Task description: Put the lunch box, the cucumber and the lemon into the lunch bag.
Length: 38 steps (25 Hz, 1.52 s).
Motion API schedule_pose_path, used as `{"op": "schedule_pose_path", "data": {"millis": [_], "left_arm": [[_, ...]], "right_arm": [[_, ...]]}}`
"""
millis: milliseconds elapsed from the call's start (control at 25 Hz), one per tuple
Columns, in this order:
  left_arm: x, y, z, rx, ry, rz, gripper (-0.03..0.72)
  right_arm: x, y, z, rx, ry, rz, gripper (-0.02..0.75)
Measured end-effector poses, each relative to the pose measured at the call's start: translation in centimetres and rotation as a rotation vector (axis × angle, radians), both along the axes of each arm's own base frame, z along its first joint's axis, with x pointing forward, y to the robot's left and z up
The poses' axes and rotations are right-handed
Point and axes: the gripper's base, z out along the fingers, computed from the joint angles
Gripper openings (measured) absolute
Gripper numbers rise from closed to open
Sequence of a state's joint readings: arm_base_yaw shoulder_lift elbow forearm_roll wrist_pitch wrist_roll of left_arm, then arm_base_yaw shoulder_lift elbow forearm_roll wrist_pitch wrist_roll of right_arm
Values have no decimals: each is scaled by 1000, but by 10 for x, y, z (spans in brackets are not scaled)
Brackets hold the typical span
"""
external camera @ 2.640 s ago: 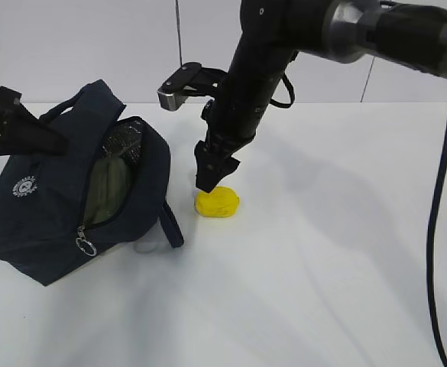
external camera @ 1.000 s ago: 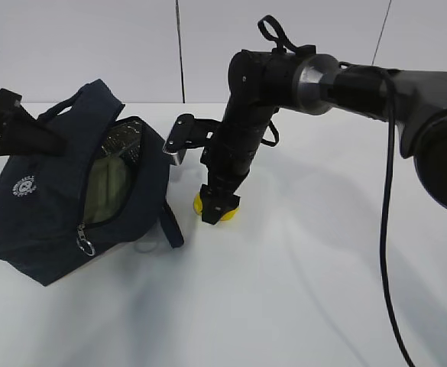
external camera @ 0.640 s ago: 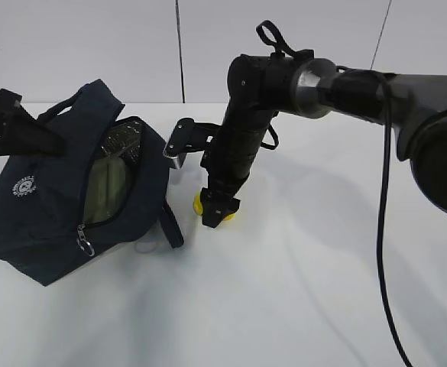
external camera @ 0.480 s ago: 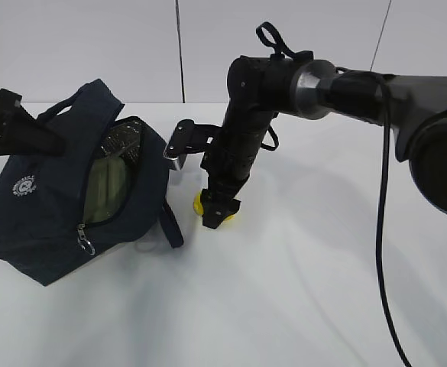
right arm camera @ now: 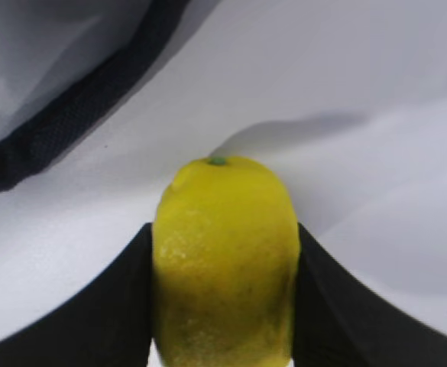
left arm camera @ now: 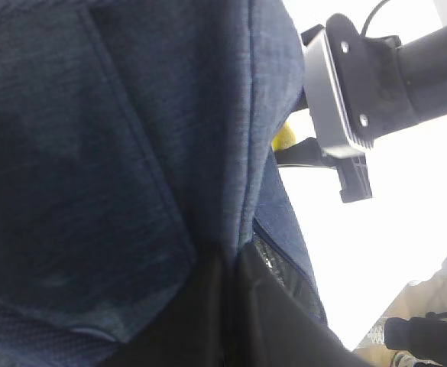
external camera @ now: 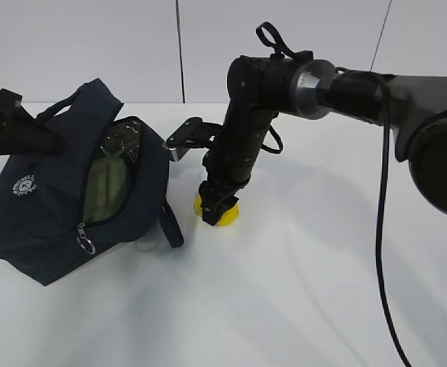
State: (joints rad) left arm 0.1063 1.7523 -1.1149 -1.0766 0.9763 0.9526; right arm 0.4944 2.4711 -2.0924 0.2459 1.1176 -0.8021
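I am clamping my right gripper (right arm camera: 223,306) on the lemon (right arm camera: 225,260) for lifting; my left gripper, closed on the lunch bag (external camera: 47,206), is holding it open.

White tabletop (external camera: 307,290) is seen filling the lower frame, plain and matte, with soft shadows cast across it. Behind it a pale grey panelled wall (external camera: 93,46) is seen, split by thin dark vertical seams (external camera: 179,46). Lighting is even and diffuse. Room beyond is barely shown in the left wrist view.
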Motion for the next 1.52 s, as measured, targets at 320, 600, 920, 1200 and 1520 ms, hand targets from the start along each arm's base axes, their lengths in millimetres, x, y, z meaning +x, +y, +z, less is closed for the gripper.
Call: {"op": "schedule_pose_path", "data": {"millis": [320,600,920,1200,1520], "left_arm": [[0,0,0,1,-1,1,-5],[0,0,0,2,-1,3,-5],[2,1,0,9,-9,17,-5],[4,-2,5,-79,-11,60,-5],[2,-6,8,-134,9,28,-6]], "right_arm": [[4,3,26,18,55,-184,342],[15,9,66,127,39,-480,340],[5,27,95,362,234,-608,340],[-4,46,107,559,447,-602,340],[1,51,95,602,477,-633,341]]}}
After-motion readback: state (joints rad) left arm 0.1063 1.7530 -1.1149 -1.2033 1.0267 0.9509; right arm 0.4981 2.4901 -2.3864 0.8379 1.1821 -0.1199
